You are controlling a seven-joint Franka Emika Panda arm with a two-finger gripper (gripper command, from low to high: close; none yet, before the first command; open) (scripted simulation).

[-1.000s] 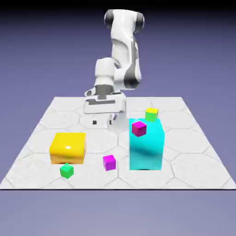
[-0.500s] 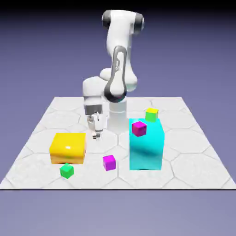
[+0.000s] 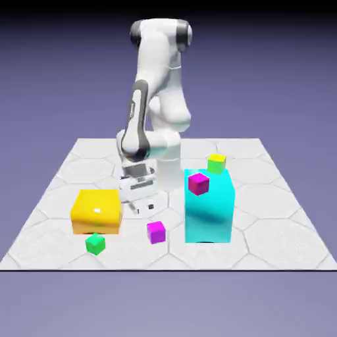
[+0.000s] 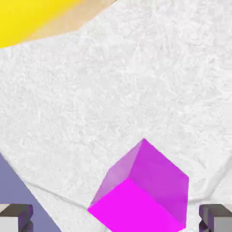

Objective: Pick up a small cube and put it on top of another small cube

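Tabletop (image 3: 276, 227), pale and cracked-looking, meets a plain blue-violet backdrop (image 3: 59, 72); end effector (image 3: 145, 208) open above it

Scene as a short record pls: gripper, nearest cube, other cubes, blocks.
gripper: open, nothing held
nearest cube: violet-magenta cube, on the table, showing between the finger tips in the hand view
green cube: on the table, in front of the yellow block
other small cubes: redder-magenta cube and yellow-green cube, both by the cyan block's top in the exterior view; exact support unclear
blocks: yellow block, exterior view's left; cyan block, right of it
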